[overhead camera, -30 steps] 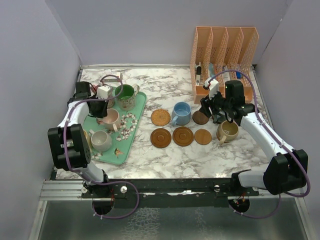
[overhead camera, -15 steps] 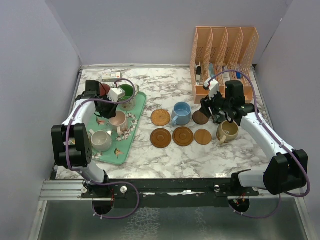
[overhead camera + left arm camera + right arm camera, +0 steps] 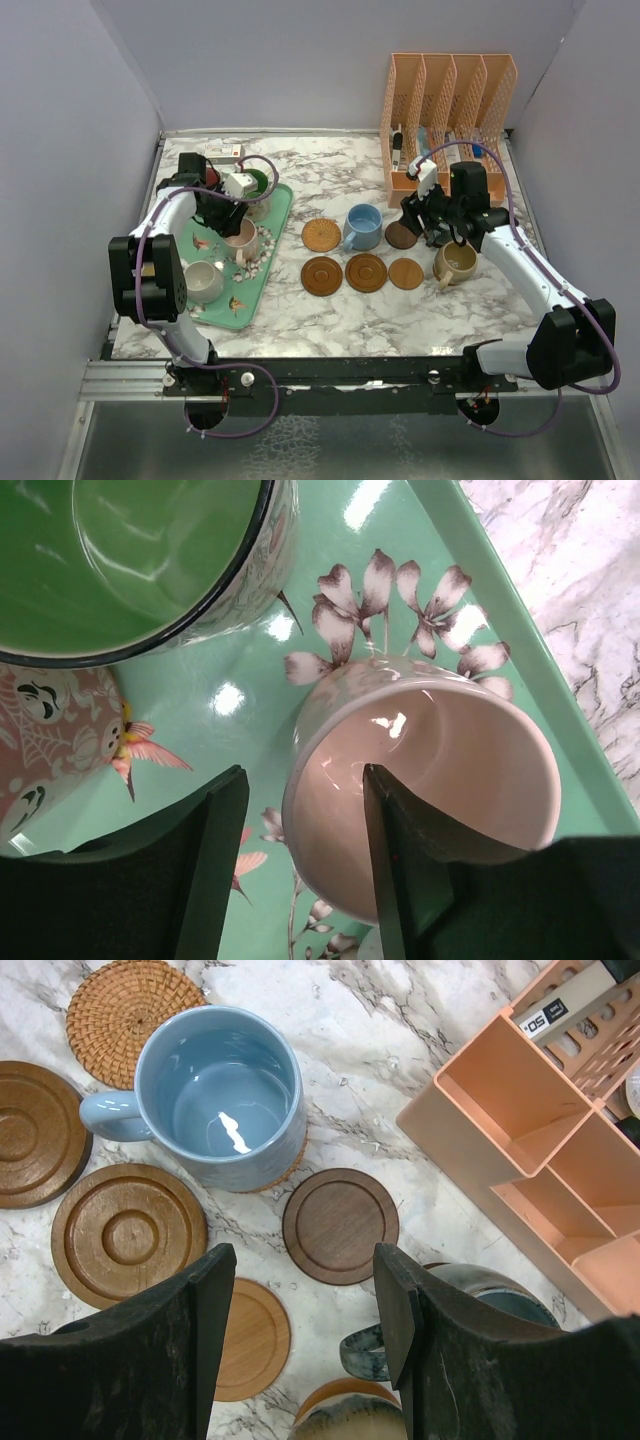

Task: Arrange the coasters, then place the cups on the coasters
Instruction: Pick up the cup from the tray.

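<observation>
Straddling the near wall of the pink cup (image 3: 450,740), the left gripper (image 3: 303,780) has its jaws apart, one finger outside the rim and one dipped inside, neither seen pressing the ceramic; that stance suits a pinch on the wall, since the handle does not show in the wrist view. The cup stands upright on the mint floral tray (image 3: 470,540), just beside the green cup (image 3: 130,550) at the upper left of that frame, so a straight lift looks wise to avoid knocking it.

The right gripper (image 3: 302,1255) hangs with its jaws apart and nothing between them, above the dark smooth coaster (image 3: 340,1225); probably it waits or lines up on that disc. Outward from it lie two ringed coasters (image 3: 128,1235) at the left, a plain tan coaster (image 3: 250,1340) at the bottom and a woven coaster (image 3: 125,1005) at the top, all bare. The blue cup (image 3: 220,1090) already sits on a coaster; a dark-glazed cup (image 3: 480,1290) at lower right rests on a coaster, near the peach organizer (image 3: 520,1130).
</observation>
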Robot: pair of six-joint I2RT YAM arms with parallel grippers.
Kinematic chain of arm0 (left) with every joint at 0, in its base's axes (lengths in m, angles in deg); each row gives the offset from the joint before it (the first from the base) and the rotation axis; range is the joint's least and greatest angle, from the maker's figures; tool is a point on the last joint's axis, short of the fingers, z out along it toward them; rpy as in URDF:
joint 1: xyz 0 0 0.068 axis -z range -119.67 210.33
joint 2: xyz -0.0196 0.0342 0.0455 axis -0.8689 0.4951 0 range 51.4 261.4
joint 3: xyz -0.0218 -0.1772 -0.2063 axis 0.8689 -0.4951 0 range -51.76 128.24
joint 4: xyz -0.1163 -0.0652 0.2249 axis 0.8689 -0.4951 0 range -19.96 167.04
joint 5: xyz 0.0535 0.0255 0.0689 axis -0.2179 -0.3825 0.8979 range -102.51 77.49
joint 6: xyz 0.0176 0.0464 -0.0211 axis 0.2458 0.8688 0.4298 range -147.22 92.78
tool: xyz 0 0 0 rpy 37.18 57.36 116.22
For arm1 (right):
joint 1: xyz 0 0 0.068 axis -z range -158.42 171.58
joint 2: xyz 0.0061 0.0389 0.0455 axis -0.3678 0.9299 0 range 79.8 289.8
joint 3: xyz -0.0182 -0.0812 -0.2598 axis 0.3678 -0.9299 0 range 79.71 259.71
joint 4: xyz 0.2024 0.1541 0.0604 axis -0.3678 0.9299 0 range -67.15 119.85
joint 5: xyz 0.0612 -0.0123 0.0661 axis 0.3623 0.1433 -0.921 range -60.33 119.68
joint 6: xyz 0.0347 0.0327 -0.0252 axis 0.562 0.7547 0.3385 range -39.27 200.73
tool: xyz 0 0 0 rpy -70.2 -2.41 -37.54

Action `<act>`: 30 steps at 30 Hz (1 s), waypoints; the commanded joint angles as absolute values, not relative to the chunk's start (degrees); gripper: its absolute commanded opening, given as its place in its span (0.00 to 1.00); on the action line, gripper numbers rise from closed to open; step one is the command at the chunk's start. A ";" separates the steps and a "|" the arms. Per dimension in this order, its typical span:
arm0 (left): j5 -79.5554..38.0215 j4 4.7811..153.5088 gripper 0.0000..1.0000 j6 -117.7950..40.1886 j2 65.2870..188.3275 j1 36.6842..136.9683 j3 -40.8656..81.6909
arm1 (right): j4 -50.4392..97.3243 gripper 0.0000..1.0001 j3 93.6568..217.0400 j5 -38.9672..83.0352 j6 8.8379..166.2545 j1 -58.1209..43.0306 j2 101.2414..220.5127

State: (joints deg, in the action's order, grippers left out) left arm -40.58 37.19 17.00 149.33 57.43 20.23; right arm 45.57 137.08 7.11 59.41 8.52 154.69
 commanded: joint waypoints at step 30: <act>-29.64 46.29 0.32 -7.29 139.00 58.51 11.43 | 45.19 0.59 136.49 6.03 58.45 8.84 153.11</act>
State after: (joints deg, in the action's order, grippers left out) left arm -30.42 45.43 -6.34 139.93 57.74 11.09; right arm 45.57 137.06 6.98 59.39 8.57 154.25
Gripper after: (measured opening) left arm 0.350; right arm 0.585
